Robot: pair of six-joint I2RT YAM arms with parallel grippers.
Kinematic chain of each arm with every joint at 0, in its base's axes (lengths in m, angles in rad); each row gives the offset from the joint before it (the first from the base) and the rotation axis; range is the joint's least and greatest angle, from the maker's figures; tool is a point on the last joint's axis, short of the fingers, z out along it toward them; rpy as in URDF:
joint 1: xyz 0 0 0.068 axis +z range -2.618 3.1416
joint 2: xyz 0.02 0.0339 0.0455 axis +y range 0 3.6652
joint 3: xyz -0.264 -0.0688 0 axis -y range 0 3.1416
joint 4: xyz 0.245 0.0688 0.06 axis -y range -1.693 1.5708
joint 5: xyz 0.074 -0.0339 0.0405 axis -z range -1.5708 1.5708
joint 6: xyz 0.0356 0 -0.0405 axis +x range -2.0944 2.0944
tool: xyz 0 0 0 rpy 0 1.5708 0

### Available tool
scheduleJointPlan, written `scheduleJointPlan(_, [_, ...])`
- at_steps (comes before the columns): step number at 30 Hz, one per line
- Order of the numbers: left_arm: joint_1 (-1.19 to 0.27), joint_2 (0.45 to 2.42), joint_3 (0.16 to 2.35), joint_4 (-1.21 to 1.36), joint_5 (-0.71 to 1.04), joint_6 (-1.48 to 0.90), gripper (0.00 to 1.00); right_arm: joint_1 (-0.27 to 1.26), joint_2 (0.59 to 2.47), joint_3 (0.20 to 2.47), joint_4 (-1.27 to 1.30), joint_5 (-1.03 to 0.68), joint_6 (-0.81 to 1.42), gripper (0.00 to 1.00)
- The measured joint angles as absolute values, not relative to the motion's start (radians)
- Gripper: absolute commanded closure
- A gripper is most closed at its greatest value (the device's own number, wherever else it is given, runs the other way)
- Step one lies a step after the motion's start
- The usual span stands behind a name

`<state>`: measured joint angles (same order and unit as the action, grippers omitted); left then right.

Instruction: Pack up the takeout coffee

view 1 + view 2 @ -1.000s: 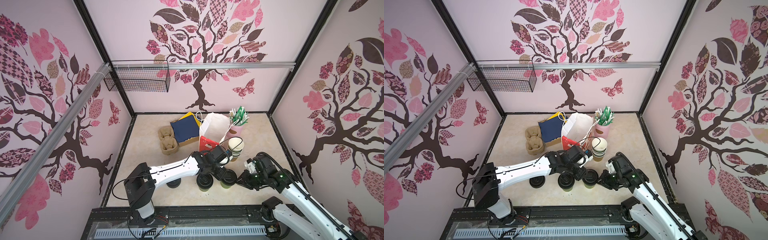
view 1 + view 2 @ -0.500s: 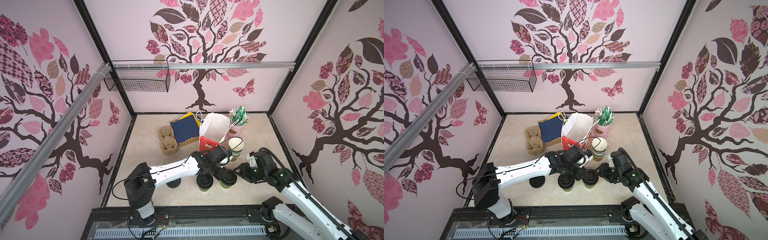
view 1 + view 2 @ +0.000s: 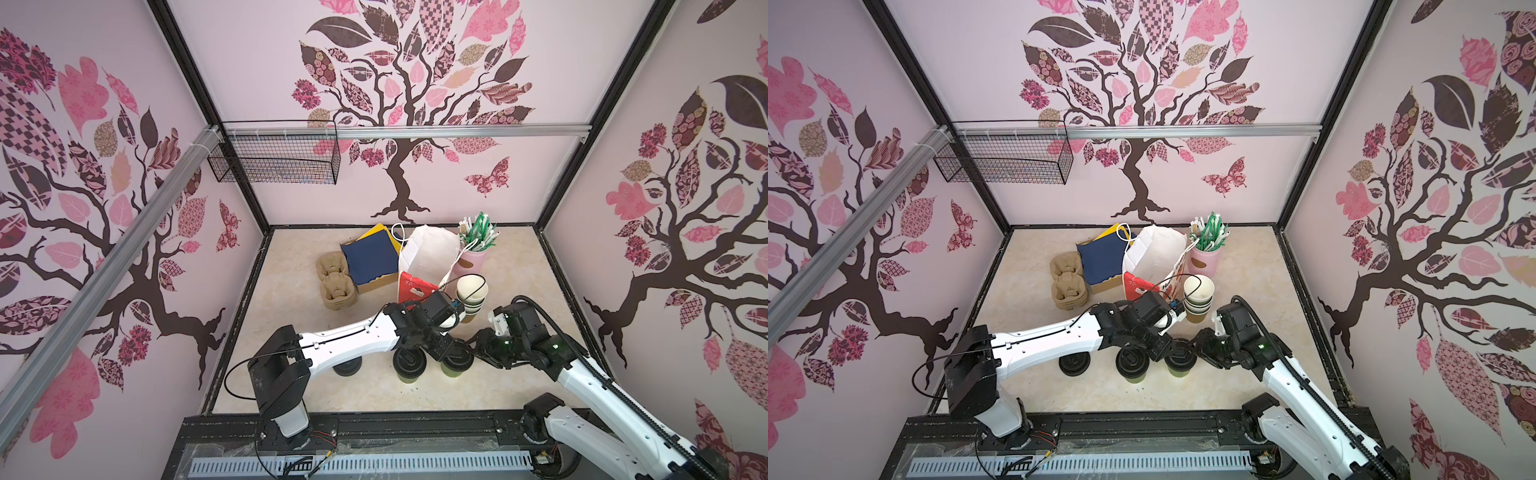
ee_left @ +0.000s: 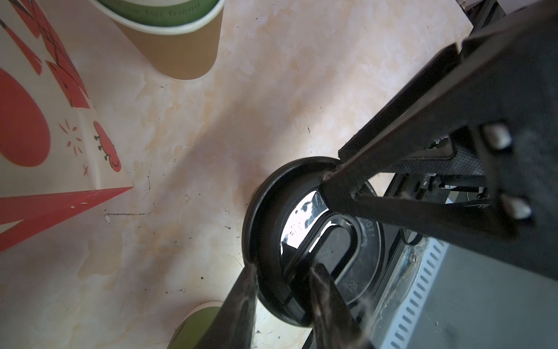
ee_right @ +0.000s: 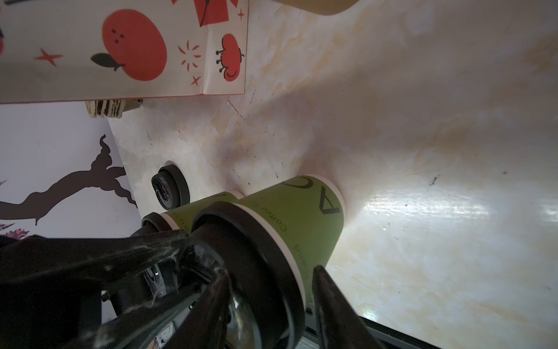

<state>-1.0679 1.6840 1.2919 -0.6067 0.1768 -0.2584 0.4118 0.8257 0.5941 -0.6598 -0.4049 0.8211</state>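
The beige marbled counter (image 3: pixel 286 324) carries a lidded cup (image 3: pixel 459 365) right under the left end effector (image 3: pixel 449 354), a second lidded cup (image 3: pixel 409 362) just beside it, and a loose black lid (image 3: pixel 347 369) farther off. Beyond the end effector stand nested cups (image 3: pixel 471 293), a paper bag (image 3: pixel 428 253), a straw holder (image 3: pixel 473 264), a box (image 3: pixel 370 259) and pulp carriers (image 3: pixel 334 286).

The lidded green cup (image 5: pixel 302 217) carries dark print down its side: "Coffee", a large "A" near its foot, and further letters too cut off to read. A green band on the stack of lidless cups (image 4: pixel 178 39) reads "for friend". Embossed characters on the black lid (image 4: pixel 265 229) are too blurred to read.
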Motion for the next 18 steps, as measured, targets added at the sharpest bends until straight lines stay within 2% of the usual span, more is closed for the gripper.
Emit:
scheduleJointPlan(5, [-1.068, 1.684, 1.292, -0.606, 0.176, -0.258, 0.67, 0.412, 0.817, 0.597, -0.672, -0.411, 0.807, 0.48])
scheduleJointPlan(9, [-1.068, 1.684, 1.292, -0.607, 0.173, -0.258, 0.67, 0.412, 0.77, 0.622, -0.738, -0.406, 0.79, 0.5])
scheduleJointPlan(18, [-1.069, 1.684, 1.292, -0.606, 0.172, -0.258, 0.67, 0.412, 0.677, 0.645, -0.83, -0.398, 0.781, 0.79])
